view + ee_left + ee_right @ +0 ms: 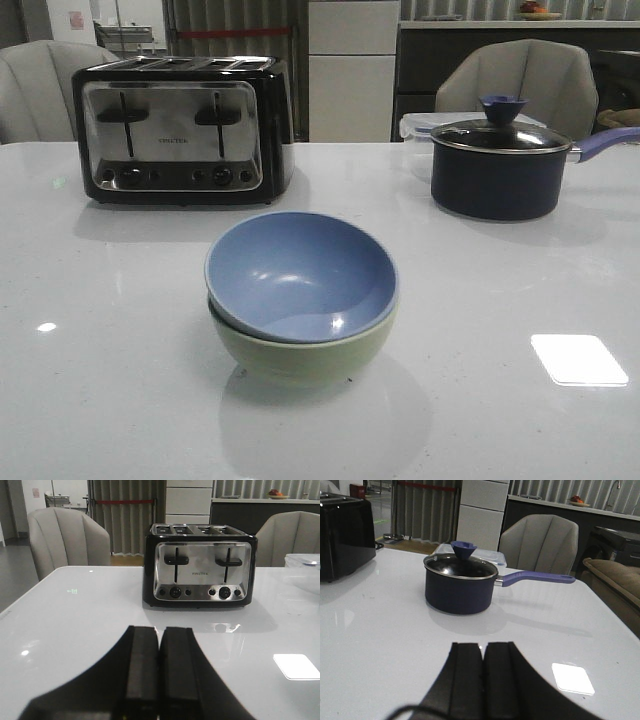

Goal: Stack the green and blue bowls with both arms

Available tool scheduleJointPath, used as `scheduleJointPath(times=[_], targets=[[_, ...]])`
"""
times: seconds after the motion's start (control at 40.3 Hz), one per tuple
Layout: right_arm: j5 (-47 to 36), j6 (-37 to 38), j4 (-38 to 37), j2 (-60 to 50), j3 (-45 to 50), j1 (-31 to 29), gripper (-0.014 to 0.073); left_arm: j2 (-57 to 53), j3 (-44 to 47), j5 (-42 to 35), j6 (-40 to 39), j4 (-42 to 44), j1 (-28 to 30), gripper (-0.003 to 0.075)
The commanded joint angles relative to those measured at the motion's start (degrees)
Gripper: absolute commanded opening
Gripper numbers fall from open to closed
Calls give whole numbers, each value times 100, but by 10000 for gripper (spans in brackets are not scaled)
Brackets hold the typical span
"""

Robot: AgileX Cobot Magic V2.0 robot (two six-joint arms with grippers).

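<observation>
Blue bowl [298, 272] nested inside green bowl [300, 350], centre of the surface [100, 380]. Left claw [159, 680] and right claw [483, 680] both nearly closed, gripping nothing.

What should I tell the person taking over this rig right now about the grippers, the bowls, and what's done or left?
Left gripper: nearly shut, holding nothing, low over the white table, facing the black and chrome four-slot toaster.
Right gripper: nearly shut, holding nothing, facing the dark lidded saucepan with the purple handle.
Bowls: the dusty blue matte bowl sits nested inside the pale sage green bowl, mid-table, slightly tilted.
Done: the stack looks complete, and neither gripper shows in the front view.
Left: nothing evident beyond confirming the blue bowl sits stably.
</observation>
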Motion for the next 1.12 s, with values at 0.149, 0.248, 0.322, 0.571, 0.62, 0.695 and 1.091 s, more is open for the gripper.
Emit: scheduleJointPath(times=[0.149,0.248,0.322,0.571,0.62,0.695,1.091], targets=[[-728,1105,-479,-108,-25,57,56,-110,28,-557,-69,4,-34,93],[-705,1069,-376,-108,-25,57,56,-110,28,-557,-69,4,-34,93],[-699,1069,-381,-108,-25,57,56,-110,28,-557,-69,4,-34,93],[-710,1064,-389,-108,-25,57,56,-110,28,-557,-69,4,-34,93],[-688,1064,-389,-108,-25,57,57,-110,28,-557,-69,4,-34,93],[-659,1064,-389,-108,-25,57,57,-110,28,-557,-69,4,-34,93],[-649,1064,-389,-108,-25,57,57,-110,28,-557,-69,4,-34,93]])
